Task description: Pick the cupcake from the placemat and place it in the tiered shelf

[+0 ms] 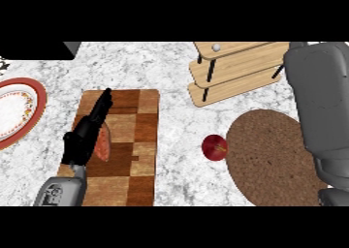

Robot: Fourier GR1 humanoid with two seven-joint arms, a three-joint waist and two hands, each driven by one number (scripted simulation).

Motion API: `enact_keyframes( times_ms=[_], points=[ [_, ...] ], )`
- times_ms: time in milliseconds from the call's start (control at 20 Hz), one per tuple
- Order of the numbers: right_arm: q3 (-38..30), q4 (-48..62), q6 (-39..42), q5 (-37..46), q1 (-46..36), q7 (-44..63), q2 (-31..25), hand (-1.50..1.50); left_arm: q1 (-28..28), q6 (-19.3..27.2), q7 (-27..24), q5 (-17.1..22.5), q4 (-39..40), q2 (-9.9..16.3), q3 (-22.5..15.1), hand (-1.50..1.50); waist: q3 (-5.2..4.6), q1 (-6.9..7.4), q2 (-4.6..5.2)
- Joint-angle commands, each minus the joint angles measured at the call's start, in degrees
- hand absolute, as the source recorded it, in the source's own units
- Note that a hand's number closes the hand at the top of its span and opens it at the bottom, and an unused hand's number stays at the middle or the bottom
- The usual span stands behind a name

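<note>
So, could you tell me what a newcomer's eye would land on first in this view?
Probably the big grey right forearm along the right edge, overlapping the round brown placemat. Next, the black left hand lying open along the wooden cutting board, and the small red object at the placemat's left rim, below the tiered shelf.

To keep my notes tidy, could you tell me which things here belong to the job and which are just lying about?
Job: placemat; red cupcake at its edge; tiered shelf.
Lying about: cutting board; orange item on it; plate.
</note>
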Motion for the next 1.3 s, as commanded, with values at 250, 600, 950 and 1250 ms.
enact_keyframes(
  times_ms=[250,600,950,1250],
  points=[
    [-0.34,3.68,-4.54,7.65,1.81,7.90,-3.10,-1.50,-2.13,1.82,1.50,-0.47,1.05,-1.09,0.55,0.00,0.07,-0.31,0.09],
    [-4.33,-0.46,-2.54,-3.69,1.77,6.11,-1.95,-1.50,0.92,-0.36,3.13,0.40,-4.06,-0.05,-0.35,0.00,0.10,-0.03,-0.02],
    [-4.45,-8.50,4.23,-11.37,2.77,6.72,-3.65,-1.50,-2.04,1.19,0.74,-1.08,0.28,-0.06,0.49,0.00,0.08,-0.65,-0.09],
    [-12.38,-6.33,0.00,-17.87,-2.46,6.70,-6.43,-1.50,0.57,0.25,1.44,-0.60,-2.41,-0.78,-0.96,0.00,0.11,-0.10,0.00]
  ],
)
